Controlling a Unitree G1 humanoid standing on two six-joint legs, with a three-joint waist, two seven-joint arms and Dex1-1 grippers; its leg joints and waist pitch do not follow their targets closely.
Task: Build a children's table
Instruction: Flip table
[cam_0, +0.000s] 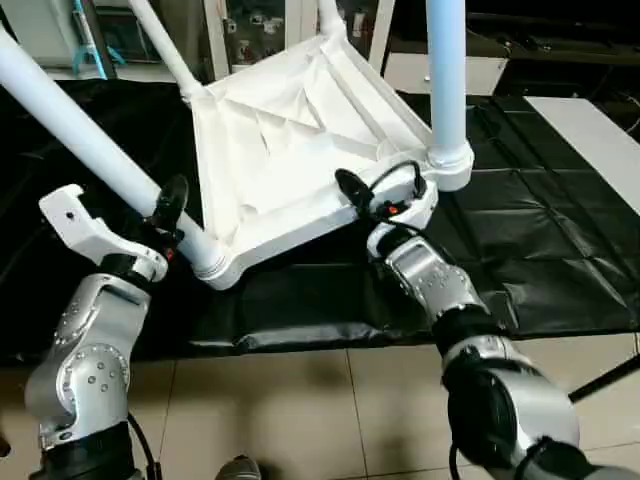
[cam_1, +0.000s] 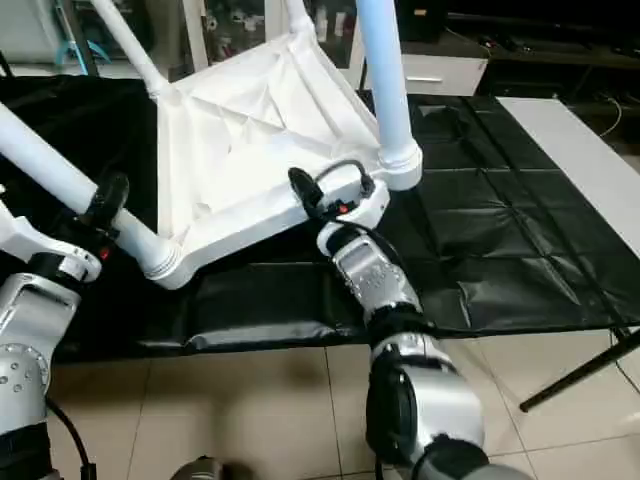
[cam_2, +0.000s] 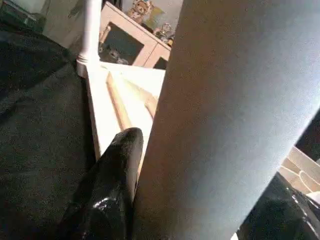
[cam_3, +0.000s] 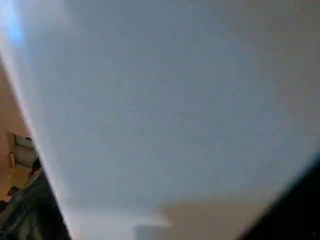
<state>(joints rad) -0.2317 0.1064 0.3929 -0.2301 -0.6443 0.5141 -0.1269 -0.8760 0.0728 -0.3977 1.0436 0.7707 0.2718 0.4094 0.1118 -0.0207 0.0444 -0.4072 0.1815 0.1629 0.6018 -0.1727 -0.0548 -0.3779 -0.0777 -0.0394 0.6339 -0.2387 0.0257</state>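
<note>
left end effector (cam_0: 168, 215) grips leg (cam_0: 80, 140) | right end effector (cam_0: 365, 195) spread wide at tabletop (cam_0: 290, 140)

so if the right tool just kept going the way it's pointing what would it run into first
Most likely the white table top. The right tool stands open at the top's near rim, pointing up and away across the ribbed underside, beside the corner socket with its leg. Depth is hard to judge; it may already touch the rim.

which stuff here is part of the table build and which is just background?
Part of the job:
- white tabletop, upside down and tilted on the black-covered work table
- four white legs in its corner sockets, e.g. near-left leg, near-right leg
- left gripper, around the near-left leg

Just lying about:
- cabinet behind
- white board, far right
</note>
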